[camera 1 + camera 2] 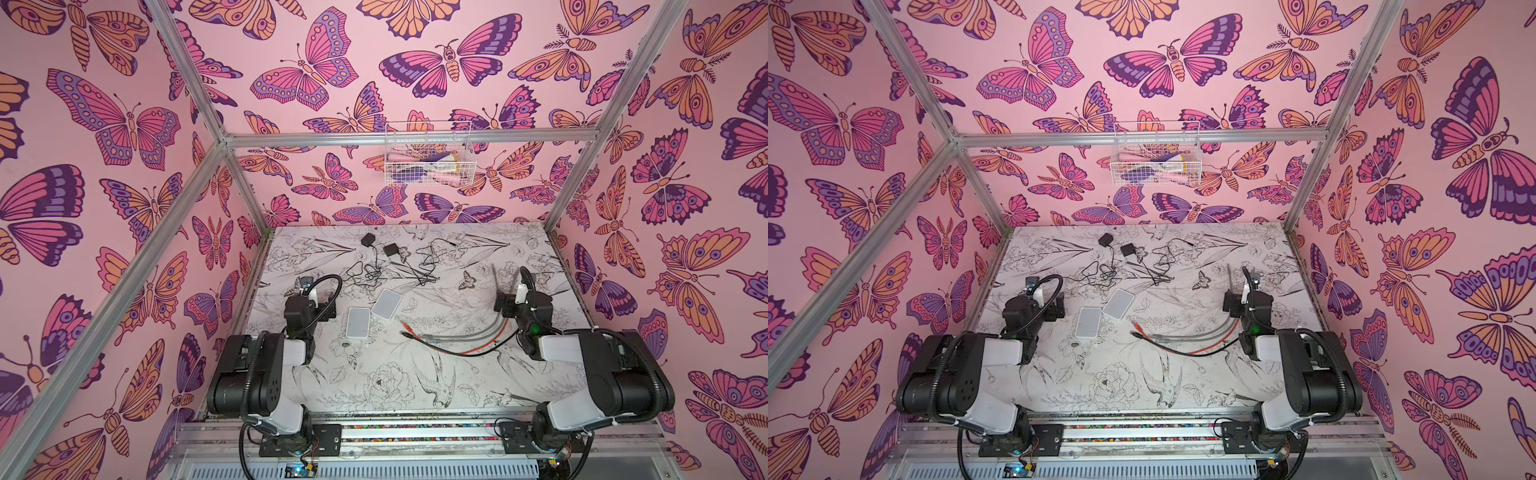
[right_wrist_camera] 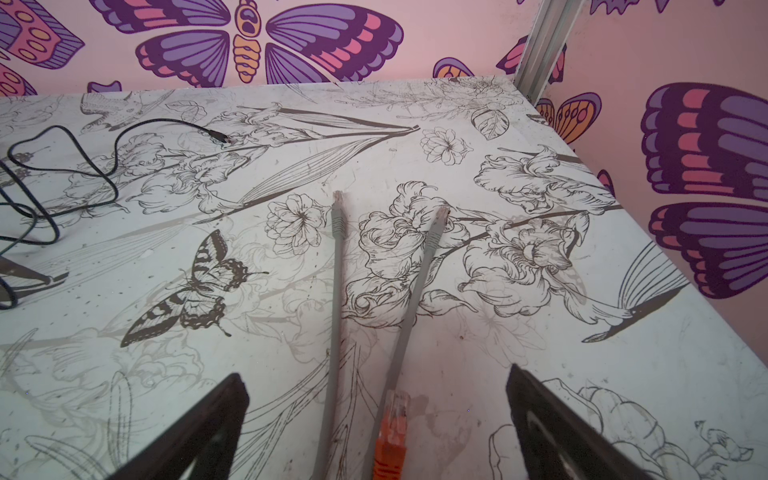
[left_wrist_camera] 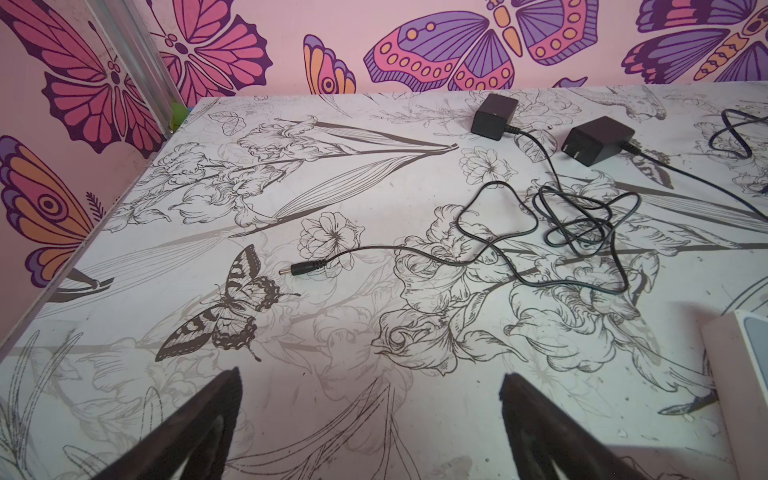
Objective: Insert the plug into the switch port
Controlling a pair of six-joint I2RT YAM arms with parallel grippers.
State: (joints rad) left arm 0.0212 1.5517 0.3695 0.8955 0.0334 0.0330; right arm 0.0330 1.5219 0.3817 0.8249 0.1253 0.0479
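Flat white switch (image 1: 358, 322) lying at centre, second switch (image 1: 386, 303) just beside it, orange plug (image 1: 405, 324) loose nearby, unplugged

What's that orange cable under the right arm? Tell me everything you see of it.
The orange network cable lies loose on the flower-printed table, beside two grey cables. Its ribbed orange plug end sits between the right gripper's open fingers, ungripped. In a top view it curves away to a second orange end near two white rectangular boxes.
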